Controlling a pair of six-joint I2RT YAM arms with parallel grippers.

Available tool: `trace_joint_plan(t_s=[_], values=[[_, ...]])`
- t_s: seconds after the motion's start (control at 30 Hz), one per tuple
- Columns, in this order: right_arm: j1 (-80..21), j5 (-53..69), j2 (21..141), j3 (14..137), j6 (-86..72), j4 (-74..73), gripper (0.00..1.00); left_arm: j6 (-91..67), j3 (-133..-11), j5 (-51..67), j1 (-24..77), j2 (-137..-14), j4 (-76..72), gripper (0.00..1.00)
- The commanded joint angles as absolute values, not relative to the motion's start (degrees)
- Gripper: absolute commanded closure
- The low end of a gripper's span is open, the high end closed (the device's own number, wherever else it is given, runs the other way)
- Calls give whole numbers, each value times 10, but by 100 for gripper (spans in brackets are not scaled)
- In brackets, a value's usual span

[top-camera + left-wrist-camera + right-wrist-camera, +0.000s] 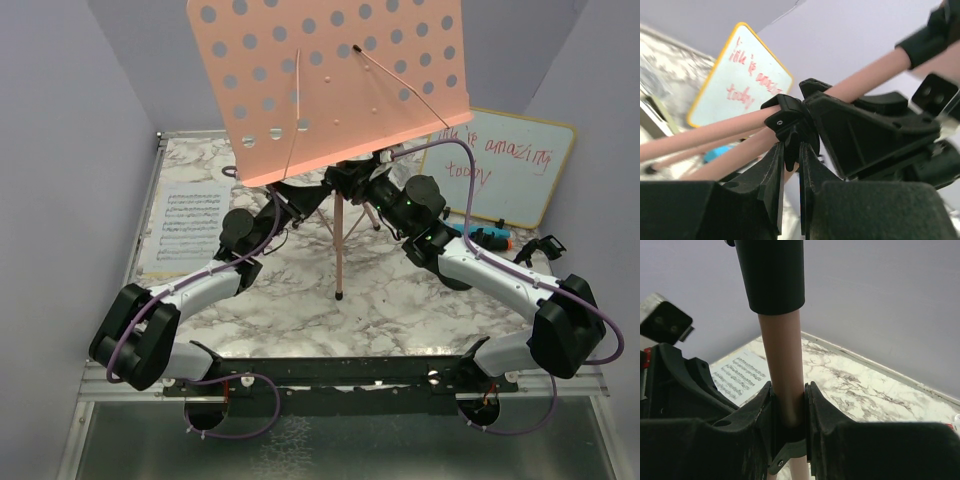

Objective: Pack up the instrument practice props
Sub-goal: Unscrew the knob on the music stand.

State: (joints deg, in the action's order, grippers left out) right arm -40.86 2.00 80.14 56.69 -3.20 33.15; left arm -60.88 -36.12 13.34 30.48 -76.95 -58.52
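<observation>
The pink perforated music rack [330,80] stands on its tripod legs [339,250] at the table's middle. My right gripper [358,185] is shut on the rack's pink pole [785,365], just above the black hub collar [790,450]. My left gripper [300,200] is shut on a small black tab of the hub clamp [790,127], where the pink legs [705,132] meet. A printed sheet-music page [185,225] lies flat at the left and also shows in the right wrist view [737,375]. A blue microphone [490,237] lies at the right, partly behind my right arm. The mic poles are hidden.
A yellow-framed whiteboard [505,165] with red writing leans against the right wall; it also shows in the left wrist view [740,75]. Grey walls close in the marble table [400,300] on three sides. A dark object [545,247] lies by the right edge.
</observation>
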Motion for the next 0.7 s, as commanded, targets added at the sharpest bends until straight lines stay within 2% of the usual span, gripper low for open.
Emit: trace_joint_plan(t_s=[0.0, 0.13, 0.3, 0.4, 0.67], values=[[-412, 28, 839, 530, -66, 198, 99, -866, -360, 127, 305, -753, -612, 89], [-412, 36, 844, 533, -61, 205, 99, -844, -373, 143, 300, -725, -591, 73], [-412, 40, 845, 523, -57, 228, 100, -677, -356, 133, 286, -656, -534, 43], [-412, 44, 842, 521, -56, 232, 100, -585, -348, 145, 264, -632, -516, 30], [-412, 61, 839, 513, -49, 247, 100, -468, -408, 291, 189, -675, -512, 14]])
